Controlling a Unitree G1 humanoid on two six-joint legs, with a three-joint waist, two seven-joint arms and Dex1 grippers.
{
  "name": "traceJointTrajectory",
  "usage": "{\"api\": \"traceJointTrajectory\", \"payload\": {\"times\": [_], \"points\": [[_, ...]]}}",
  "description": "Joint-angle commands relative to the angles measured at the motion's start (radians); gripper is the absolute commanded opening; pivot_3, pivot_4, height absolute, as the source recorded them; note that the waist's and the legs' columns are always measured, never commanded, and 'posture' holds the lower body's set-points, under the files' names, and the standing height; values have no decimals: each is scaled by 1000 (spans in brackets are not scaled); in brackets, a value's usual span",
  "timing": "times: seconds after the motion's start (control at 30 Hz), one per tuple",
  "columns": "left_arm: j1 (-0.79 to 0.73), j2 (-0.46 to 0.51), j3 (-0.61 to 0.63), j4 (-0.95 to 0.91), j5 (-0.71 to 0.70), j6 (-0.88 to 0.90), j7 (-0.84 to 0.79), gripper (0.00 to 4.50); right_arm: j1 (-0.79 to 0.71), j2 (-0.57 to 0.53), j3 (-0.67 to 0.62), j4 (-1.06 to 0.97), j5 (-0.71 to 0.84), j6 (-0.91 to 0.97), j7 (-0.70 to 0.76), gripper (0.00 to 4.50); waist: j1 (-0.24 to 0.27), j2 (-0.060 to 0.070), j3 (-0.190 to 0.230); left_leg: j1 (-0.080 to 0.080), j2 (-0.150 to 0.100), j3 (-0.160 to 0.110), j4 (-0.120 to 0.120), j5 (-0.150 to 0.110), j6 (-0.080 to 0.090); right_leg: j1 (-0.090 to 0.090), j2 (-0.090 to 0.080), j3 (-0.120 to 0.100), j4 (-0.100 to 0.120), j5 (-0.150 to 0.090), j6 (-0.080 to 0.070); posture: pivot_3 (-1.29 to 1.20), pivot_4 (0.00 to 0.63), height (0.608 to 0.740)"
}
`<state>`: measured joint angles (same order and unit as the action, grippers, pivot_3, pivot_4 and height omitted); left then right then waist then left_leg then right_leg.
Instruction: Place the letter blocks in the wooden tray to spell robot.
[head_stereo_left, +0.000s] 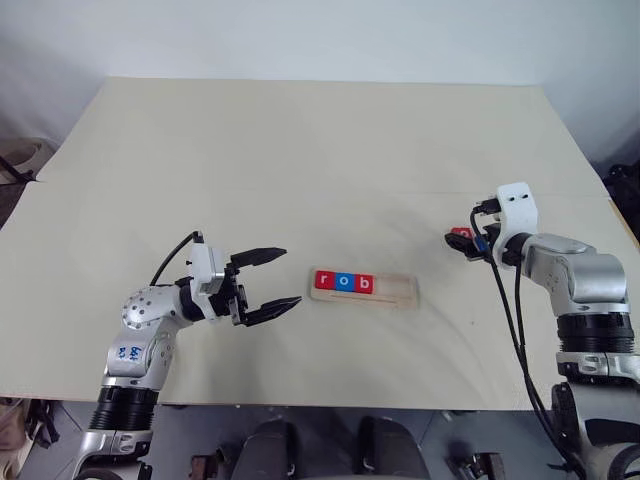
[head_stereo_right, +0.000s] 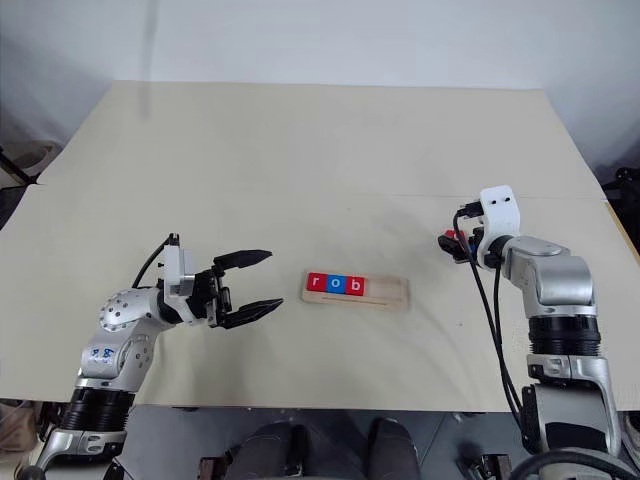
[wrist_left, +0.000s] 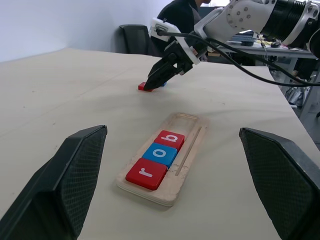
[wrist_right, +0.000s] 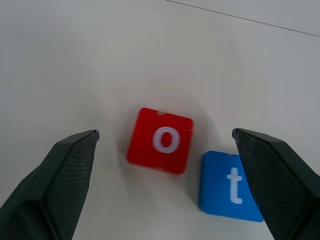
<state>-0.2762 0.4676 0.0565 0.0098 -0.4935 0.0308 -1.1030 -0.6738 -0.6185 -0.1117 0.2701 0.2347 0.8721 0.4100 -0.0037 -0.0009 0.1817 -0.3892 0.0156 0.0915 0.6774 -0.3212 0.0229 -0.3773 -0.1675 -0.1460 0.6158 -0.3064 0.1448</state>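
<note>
The wooden tray (head_stereo_left: 398, 291) lies at the table's middle front. Its left part holds a red r block (head_stereo_left: 323, 281), a blue o block (head_stereo_left: 344, 283) and a red b block (head_stereo_left: 365, 285), side by side. My left gripper (head_stereo_left: 290, 276) hovers open to the left of the tray, pointing at it, with nothing between its fingers. To the tray's right, a red o block (wrist_right: 161, 140) and a blue t block (wrist_right: 231, 186) lie flat on the table, nearly touching. My right gripper (wrist_right: 164, 132) hangs open just above them, with the red o between its fingers.
A thin seam (head_stereo_left: 250, 185) crosses the pale table from side to side. Beyond the table's far side, the left wrist view shows a black chair (wrist_left: 135, 40), a person in dark clothes (wrist_left: 182, 15) and a cluttered desk (wrist_left: 260, 42).
</note>
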Motion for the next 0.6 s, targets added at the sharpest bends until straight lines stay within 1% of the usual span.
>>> {"api": "traceJointTrajectory", "payload": {"times": [0.03, 0.13, 0.27, 0.3, 0.37, 0.47, 0.6], "points": [[10, 3, 12, -44, -4, -15, 11, 4500, -30, 15, -1, 13, -13, -31, -6, 4473, 0, 0, 0, 0, 0, 0, 0, 0, 0, 0, 0, 0, 0, 0, 0, 0, 150, 740], [14, 3, 12, -49, -5, -14, 17, 4500, -33, 40, 6, 23, -14, -45, 4, 3894, -1, 0, 0, 0, 0, 0, 0, 0, 0, 0, 0, 0, 0, 0, 0, 0, 150, 740], [14, 4, 12, -53, -5, -14, 23, 4500, -30, 52, 8, 31, -21, -44, 4, 2571, 0, 0, 0, 0, 0, 0, 0, 0, 0, 0, 0, 0, 0, 0, 0, 0, 150, 740], [14, 5, 13, -55, -6, -14, 24, 4500, -32, 54, 7, 32, -26, -43, -4, 2147, 0, 0, 0, 0, 0, 0, 0, 0, 0, 0, 0, 0, 0, 0, 0, 0, 150, 740], [13, 9, 15, -58, -7, -12, 25, 4500, -50, 58, 3, 21, -33, -17, -28, 1591, 0, 0, 0, 0, 0, 0, 0, 0, 0, 0, 0, 0, 0, 0, 0, 0, 150, 740], [13, 14, 17, -62, -10, -8, 26, 4500, -80, 65, 1, -16, -31, 31, -48, 1591, -2, 0, 0, 0, 0, 0, 0, 0, 0, 0, 0, 0, 0, 0, 0, 0, 150, 740], [11, 15, 13, -60, -10, -7, 22, 4500, -85, 62, 10, -103, -16, 84, -31, 1591, 0, 0, 0, 0, 0, -1, 0, 0, 0, -1, 0, 0, 0, 0, 0, 0, 150, 740]]}}
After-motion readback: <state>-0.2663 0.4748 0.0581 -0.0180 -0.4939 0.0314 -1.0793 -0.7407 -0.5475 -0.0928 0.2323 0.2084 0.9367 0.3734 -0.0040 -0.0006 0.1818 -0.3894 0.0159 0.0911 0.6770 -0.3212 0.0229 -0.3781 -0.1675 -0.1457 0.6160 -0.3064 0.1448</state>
